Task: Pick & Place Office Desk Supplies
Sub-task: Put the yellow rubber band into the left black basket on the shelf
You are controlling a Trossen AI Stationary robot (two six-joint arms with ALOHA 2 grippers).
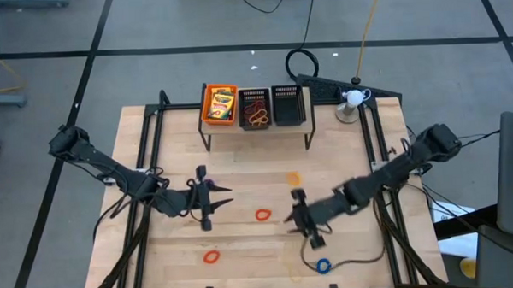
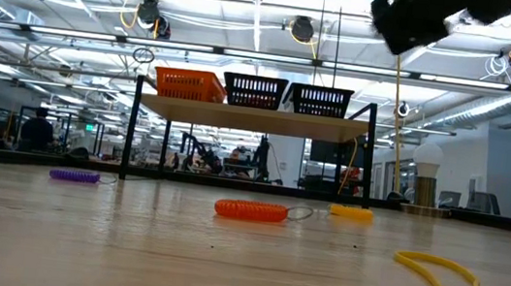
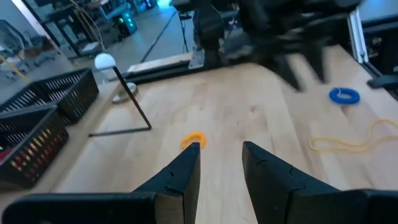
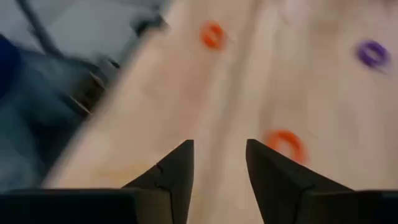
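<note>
Seen from above, the left gripper (image 1: pixel 214 203) is in the lower left-centre of the frame, above the wood table (image 1: pixel 342 154). Its fingers (image 3: pixel 180 177) stand a bit apart w/ nothing between them. The right gripper (image 1: pixel 298 218) is in the lower centre-right, just right of a red ring (image 1: pixel 262 215). In its own wrist view the fingers (image 4: pixel 174 171) are also apart and empty, and the red ring (image 4: pixel 285 144) lies near them on the wood.

A second red ring (image 1: pixel 211 257) lies at the bottom left-centre of the top view. A blue ring (image 1: pixel 322 266) is at the bottom, right of centre, apart from a thin yellow band (image 1: pixel 355 262) to its left. An orange ring (image 1: pixel 294 179) is at the centre, faint. A purple ring (image 2: pixel 75 176) shows at the left of the low view, on the table.

At the upper centre stands a small rack (image 1: pixel 256 131) w/ three bins: the orange bin (image 1: pixel 219 103) holds yellow-green card boxes (image 1: pixel 220 102), the middle black bin (image 1: pixel 254 108) holds reddish-brown bands (image 1: pixel 256 118), and for the right black bin (image 1: pixel 288 104) I cannot tell the contents.
</note>
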